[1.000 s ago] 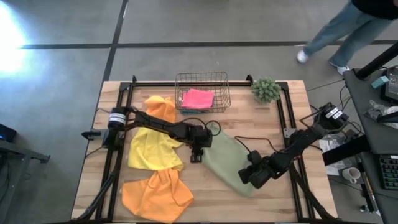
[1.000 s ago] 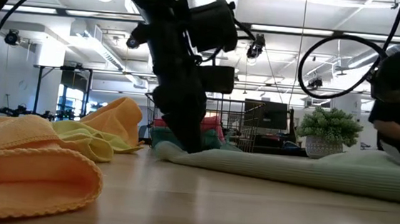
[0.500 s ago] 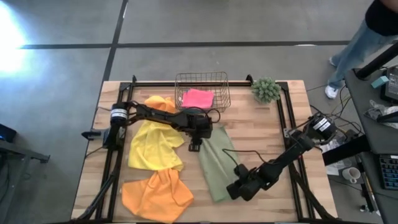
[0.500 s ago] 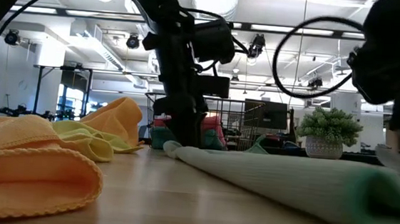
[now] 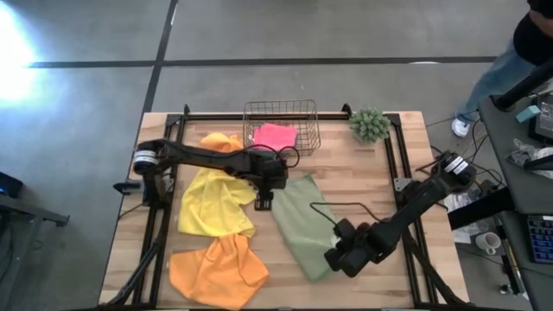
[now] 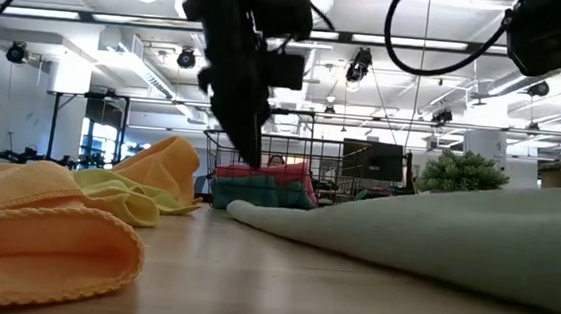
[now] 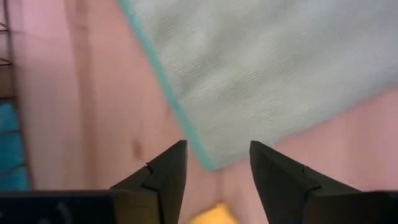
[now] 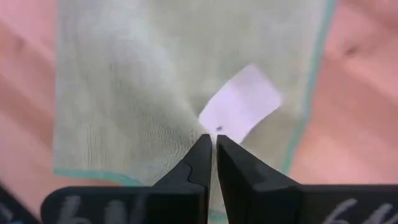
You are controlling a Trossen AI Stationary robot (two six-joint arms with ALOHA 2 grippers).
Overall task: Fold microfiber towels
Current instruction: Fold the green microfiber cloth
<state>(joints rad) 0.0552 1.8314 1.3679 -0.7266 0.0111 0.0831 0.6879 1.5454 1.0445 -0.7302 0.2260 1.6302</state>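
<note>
The olive green towel [image 5: 302, 223] lies in the centre of the high view on the wooden surface [image 5: 406, 173], running from just below the wire basket [image 5: 280, 127] down toward the lower right. It is folded in half once. The right gripper [image 5: 339, 256], at the lower right of centre, is clenched on the towel's near edge; in the right wrist view its fingers [image 8: 200, 163] pinch the cloth right beside a white label [image 8: 242, 102]. In the low view the towel rises toward the right of the frame, so that end looks lifted off the surface.

The left gripper [image 5: 263, 200] sits left of centre, just off the towel's upper left corner. Its jaws are spread and hold nothing; the left wrist view shows the teal-trimmed corner lying flat on the surface between and beyond them.

Around this, 1 yellow towel [image 5: 212, 203] lies to the left, an orange towel [image 5: 216, 269] at lower left, another orange towel [image 5: 223, 147] above the yellow, and a pink towel [image 5: 275, 136] rests in the basket. A small plant [image 5: 370, 124] stands at upper right.

My reading: the olive towel is already folded in half once and is being pulled straight. The next move calls for the right gripper to keep its end near the same place and lay the towel down straight, while the left pins or takes the far corner so the cloth does not drag.
</note>
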